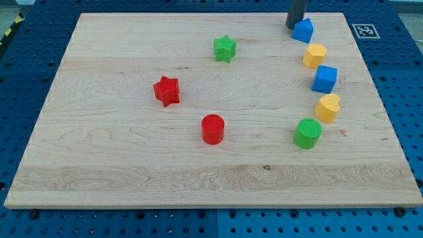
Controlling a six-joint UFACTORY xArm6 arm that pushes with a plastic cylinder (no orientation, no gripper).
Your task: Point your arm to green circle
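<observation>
Resting near the desk's (132, 178) top edge, my tip (292, 26) is seen just left of the blue block (303, 30); no jaws are fitted. The green circle (307, 133) is located well below, beside the yellow block (327, 108). Bare board is noted left of it.

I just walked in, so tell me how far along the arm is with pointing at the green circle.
Nothing looks done yet. My tip sits at the view's top, right beside the blue block, far from the green circle at lower right. Left: travel down the view past the yellow, blue cube and yellow blocks.
</observation>
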